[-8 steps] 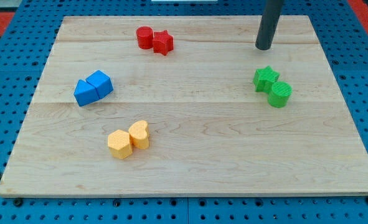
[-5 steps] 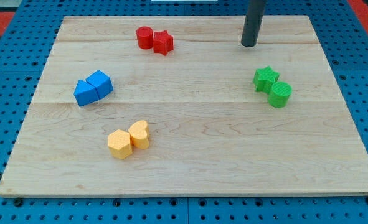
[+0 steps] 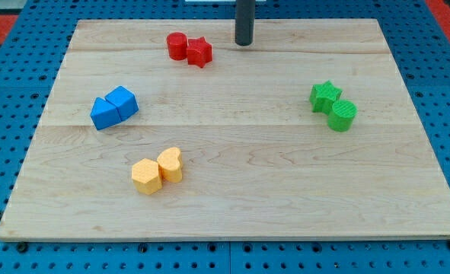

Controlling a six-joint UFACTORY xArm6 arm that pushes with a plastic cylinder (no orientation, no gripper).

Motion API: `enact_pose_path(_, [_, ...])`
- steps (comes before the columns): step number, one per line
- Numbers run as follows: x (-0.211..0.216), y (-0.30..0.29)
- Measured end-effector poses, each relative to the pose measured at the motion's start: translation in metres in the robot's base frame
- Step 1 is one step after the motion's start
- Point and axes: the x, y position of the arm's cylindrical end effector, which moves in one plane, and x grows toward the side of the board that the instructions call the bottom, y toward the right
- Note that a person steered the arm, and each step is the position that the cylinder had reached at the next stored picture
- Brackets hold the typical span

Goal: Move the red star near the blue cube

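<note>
The red star [image 3: 199,52] sits near the view's top, touching a red cylinder [image 3: 177,46] on its left. The blue cube [image 3: 122,102] lies at the view's left, touching a blue wedge-like block [image 3: 103,114]. My tip [image 3: 244,43] is at the view's top, a short way to the right of the red star and slightly above it, not touching it.
A green star [image 3: 325,96] and a green cylinder [image 3: 343,116] touch each other at the view's right. A yellow hexagon [image 3: 146,176] and a yellow heart [image 3: 170,164] touch each other at the lower left. All lie on the wooden board [image 3: 247,190].
My tip has slid leftward along the top of the board, from the upper right toward the red star. No block has moved.
</note>
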Motion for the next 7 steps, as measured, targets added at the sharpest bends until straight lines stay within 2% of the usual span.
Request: enact_pose_path(7, [-0.0066, -0.0079])
